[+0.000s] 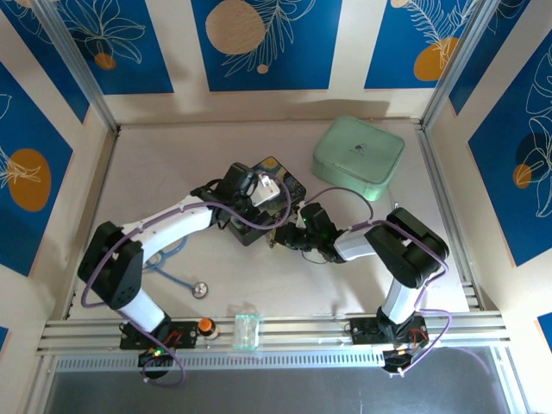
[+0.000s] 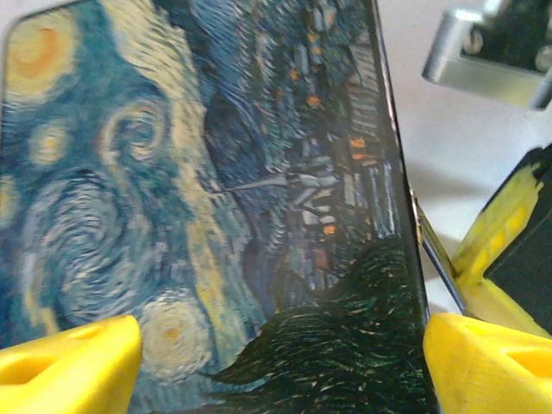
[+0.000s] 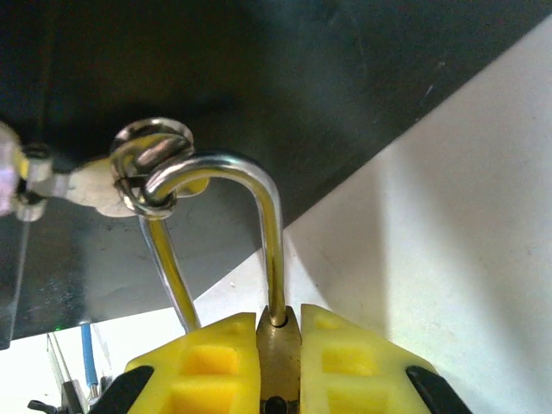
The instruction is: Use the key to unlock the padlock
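The dark blue painted tin (image 1: pixel 278 170) lies mid-table, and in the left wrist view its swirled lid (image 2: pixel 216 172) spans the gap between my left gripper's (image 2: pixel 280 362) yellow fingers (image 2: pixel 78 362), which are open above it. My right gripper (image 3: pixel 279 326) is shut on the padlock's brass body (image 3: pixel 278 355), just right of the tin (image 3: pixel 259 69). The silver shackle (image 3: pixel 259 185) arches up through the tin's clasp ring (image 3: pixel 147 147). One leg enters the body; the other runs down behind the left finger. The key is out of view.
A mint-green lidded box (image 1: pixel 358 157) sits at the back right. A stethoscope disc (image 1: pixel 199 290) with blue tubing (image 1: pixel 168 259) lies front left. A small clear container (image 1: pixel 247 330) and an orange knob (image 1: pixel 205 325) sit on the front rail.
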Robot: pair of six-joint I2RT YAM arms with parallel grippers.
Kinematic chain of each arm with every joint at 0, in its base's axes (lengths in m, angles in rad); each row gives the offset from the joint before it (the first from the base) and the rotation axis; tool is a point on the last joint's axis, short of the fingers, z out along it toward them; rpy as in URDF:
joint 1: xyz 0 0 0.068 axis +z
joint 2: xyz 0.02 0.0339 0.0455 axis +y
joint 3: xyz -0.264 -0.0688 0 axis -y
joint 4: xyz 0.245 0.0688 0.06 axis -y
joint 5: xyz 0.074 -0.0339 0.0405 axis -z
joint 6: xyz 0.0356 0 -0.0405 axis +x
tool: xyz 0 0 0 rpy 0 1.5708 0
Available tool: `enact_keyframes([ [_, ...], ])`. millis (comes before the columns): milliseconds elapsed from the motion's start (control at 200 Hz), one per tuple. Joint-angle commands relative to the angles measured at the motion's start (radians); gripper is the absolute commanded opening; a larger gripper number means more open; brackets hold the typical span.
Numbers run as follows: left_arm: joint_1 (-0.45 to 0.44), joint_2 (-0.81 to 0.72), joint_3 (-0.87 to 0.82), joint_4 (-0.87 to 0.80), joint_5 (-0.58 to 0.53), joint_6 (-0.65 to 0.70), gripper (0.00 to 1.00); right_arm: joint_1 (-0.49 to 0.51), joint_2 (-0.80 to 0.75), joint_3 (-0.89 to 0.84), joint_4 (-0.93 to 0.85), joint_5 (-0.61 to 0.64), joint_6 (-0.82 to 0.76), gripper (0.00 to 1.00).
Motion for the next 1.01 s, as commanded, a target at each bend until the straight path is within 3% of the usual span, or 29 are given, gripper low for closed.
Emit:
enact_keyframes([
  [0, -0.052, 0.046, 0.051, -0.101, -0.086, 0.052, 0.83, -0.015, -0.009, -0.055, -0.157, 0.011, 0.016, 0.06],
  [145, -0.094, 0.077, 0.069, -0.146, -0.206, 0.007, 0.81, -0.022, -0.013, -0.049, -0.166, 0.006, 0.002, 0.06],
  [425, -0.132, 0.127, -0.015, -0.131, -0.272, -0.017, 0.67, -0.061, 0.008, -0.095, 0.045, -0.026, 0.095, 0.05],
  [605, -0.143, 0.109, -0.085, -0.084, -0.287, -0.018, 0.53, -0.088, 0.026, -0.090, 0.155, -0.071, 0.102, 0.05],
  [1001, -0.150, 0.129, -0.118, -0.066, -0.294, -0.012, 0.50, -0.134, 0.057, -0.140, 0.327, -0.109, 0.175, 0.02],
])
